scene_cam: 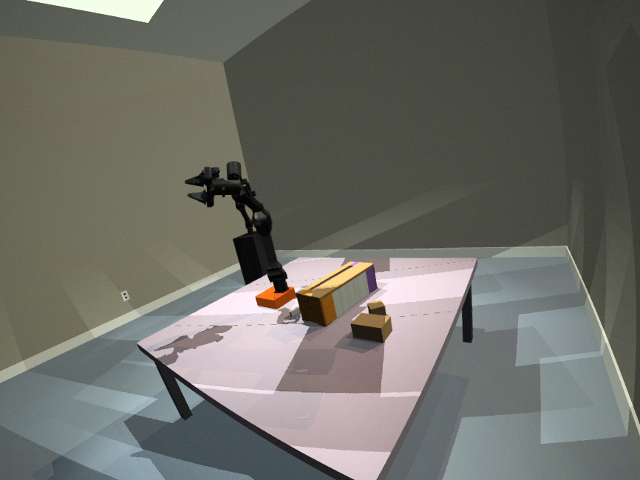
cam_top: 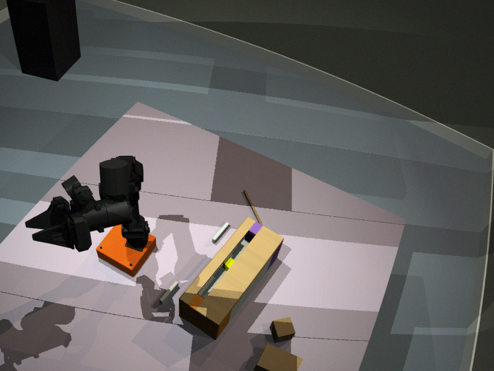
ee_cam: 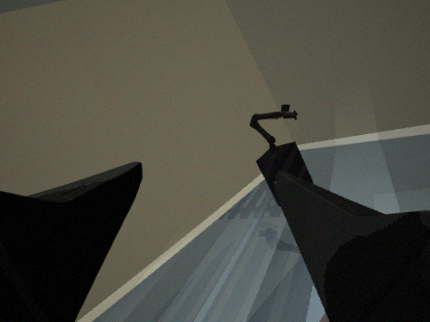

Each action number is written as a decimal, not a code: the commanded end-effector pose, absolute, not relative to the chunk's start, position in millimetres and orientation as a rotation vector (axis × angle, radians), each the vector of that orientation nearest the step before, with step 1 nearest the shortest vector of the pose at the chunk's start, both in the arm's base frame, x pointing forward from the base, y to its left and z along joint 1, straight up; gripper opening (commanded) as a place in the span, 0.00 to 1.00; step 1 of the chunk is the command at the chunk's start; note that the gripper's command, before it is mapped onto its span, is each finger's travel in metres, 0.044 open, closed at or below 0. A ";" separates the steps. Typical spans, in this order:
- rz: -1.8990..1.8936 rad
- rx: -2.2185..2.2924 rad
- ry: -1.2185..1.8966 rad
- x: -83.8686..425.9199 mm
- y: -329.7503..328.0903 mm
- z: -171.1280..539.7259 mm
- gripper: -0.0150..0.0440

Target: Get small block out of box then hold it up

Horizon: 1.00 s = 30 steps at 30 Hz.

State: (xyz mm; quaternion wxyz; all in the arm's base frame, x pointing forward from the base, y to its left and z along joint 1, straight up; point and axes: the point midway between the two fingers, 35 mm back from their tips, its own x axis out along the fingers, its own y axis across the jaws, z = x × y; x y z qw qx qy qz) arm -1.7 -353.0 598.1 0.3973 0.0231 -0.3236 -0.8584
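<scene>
A small yellow block [cam_top: 229,263] shows through the top slot of the long wooden box [cam_top: 244,285] [scene_cam: 330,283], around the middle of its length. The box has an orange end and a purple end. In the exterior view the block is hidden inside the box. My gripper [cam_top: 29,230] [scene_cam: 187,188] [ee_cam: 210,174] is open and empty. It is raised high, on the far side of the orange arm base from the box, and points away from the box.
Two pale bars [cam_top: 221,232] [cam_top: 169,292] lie between the arm base [cam_top: 126,255] [scene_cam: 275,297] and the box. A thin brown stick [cam_top: 252,206] lies by the purple end. Two brown blocks [cam_top: 283,329] [cam_top: 278,358] [scene_cam: 376,308] [scene_cam: 371,326] stand on the table beyond the box.
</scene>
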 end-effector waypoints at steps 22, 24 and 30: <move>-1.150 -0.281 0.657 326.7 -299.8 383.2 0.93; -1.032 -0.336 0.749 344.7 -277.8 362.0 0.93; -0.653 -0.515 0.999 381.3 -200.3 298.5 0.93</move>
